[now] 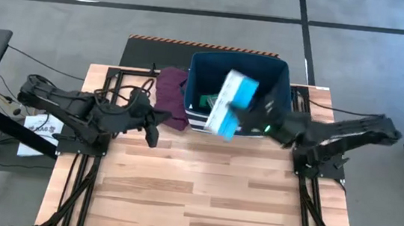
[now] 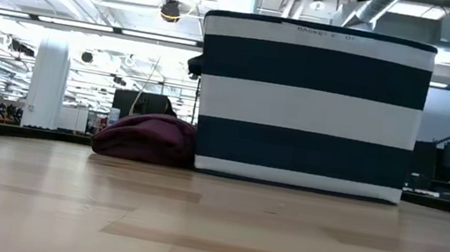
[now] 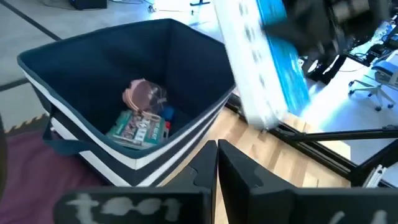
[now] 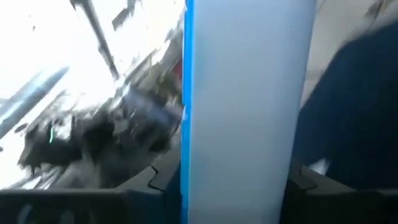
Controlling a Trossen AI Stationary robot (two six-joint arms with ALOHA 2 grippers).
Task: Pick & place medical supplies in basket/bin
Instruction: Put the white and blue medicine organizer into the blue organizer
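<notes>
The navy bin with white stripes (image 1: 281,76) (image 2: 308,107) stands at the table's far edge. Inside it lie a green-red flat box (image 3: 140,129), a pink roll (image 3: 144,93) and a small blue piece (image 3: 168,114). My right gripper (image 1: 245,119) holds a blue-white flat pack (image 1: 231,101) (image 3: 264,68) above the bin's near wall. My left gripper (image 1: 153,135) (image 3: 216,155) hovers shut over the table, just in front of the maroon cloth. The low view shows neither gripper. My right gripper pinches the blue-white pack between its two fingers (image 4: 298,180), which stand on either side of it (image 4: 249,124). It comes level from the table's right and grips the pack about its middle. The pack is lifted clear and tilted over the bin's near rim.
A maroon folded cloth (image 1: 173,99) (image 2: 147,139) lies against the bin's left side. Bare wooden tabletop (image 1: 201,196) stretches from the bin to the near edge. Black frame rails (image 1: 78,183) run along both sides of the table.
</notes>
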